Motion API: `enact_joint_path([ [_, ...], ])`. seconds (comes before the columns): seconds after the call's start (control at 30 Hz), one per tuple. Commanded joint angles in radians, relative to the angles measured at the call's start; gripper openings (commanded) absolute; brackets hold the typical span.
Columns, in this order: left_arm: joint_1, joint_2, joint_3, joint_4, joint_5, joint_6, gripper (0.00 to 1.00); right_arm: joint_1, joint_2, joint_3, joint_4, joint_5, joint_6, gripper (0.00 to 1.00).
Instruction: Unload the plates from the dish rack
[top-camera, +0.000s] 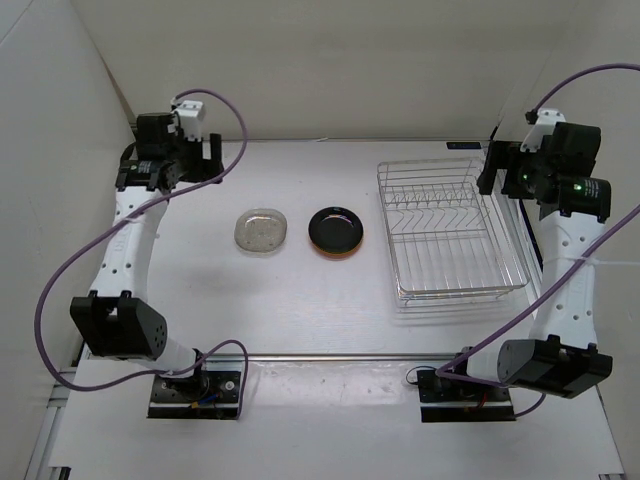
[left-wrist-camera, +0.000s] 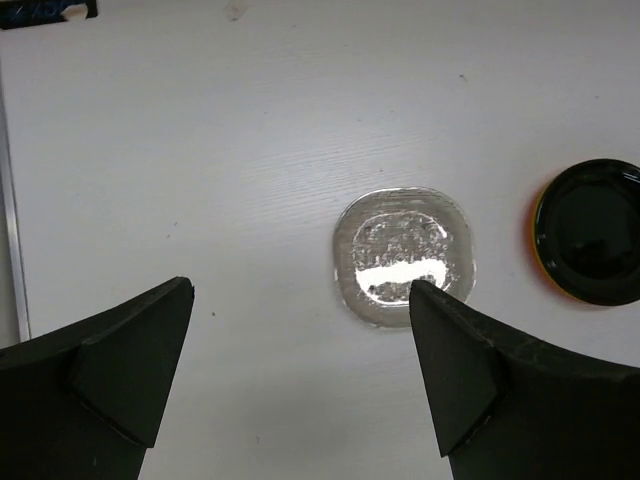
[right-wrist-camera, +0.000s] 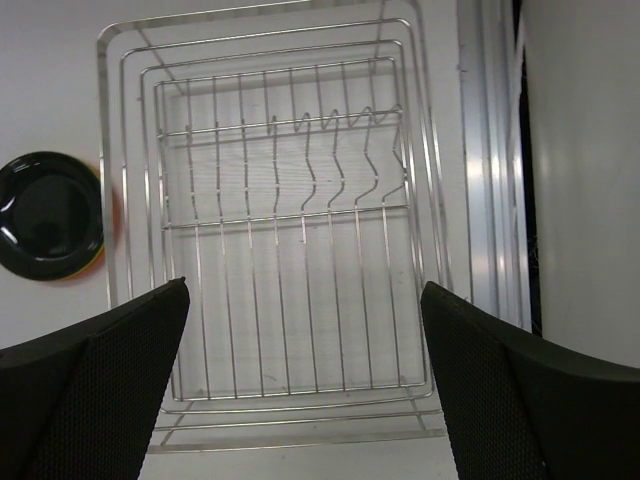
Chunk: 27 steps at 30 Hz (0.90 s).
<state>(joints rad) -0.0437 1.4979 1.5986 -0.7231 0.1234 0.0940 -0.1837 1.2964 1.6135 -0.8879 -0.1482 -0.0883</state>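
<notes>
The silver wire dish rack (top-camera: 450, 232) stands at the right of the table, and no plate shows among its bars (right-wrist-camera: 280, 222). A clear plate (top-camera: 262, 230) lies flat on the table at centre. Beside it a black plate (top-camera: 336, 230) rests on an orange plate, of which only the rim (left-wrist-camera: 536, 235) shows. My left gripper (top-camera: 212, 160) hovers open at the far left, above and apart from the clear plate (left-wrist-camera: 403, 257). My right gripper (top-camera: 490, 168) hangs open over the rack's far right side, its fingers holding nothing (right-wrist-camera: 305, 285).
White walls close in the table at the back and on both sides. A metal strip runs along the near edge in front of the arm bases. Purple cables loop from each arm.
</notes>
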Motion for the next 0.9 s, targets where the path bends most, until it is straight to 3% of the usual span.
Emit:
enact_joint_path([
  [0.0,0.085,-0.083,-0.014,-0.064,0.074,0.006,1.00,-0.045,-0.013,0.031,0.026,0.039,-0.013,1.00],
  [0.37,0.395,-0.174,-0.098,-0.082,0.234,0.027,1.00,-0.181,-0.003,-0.079,0.079,0.059,-0.070,1.00],
  [0.87,0.475,-0.156,-0.141,-0.061,0.321,-0.004,1.00,-0.204,-0.013,-0.099,0.098,0.039,-0.079,1.00],
])
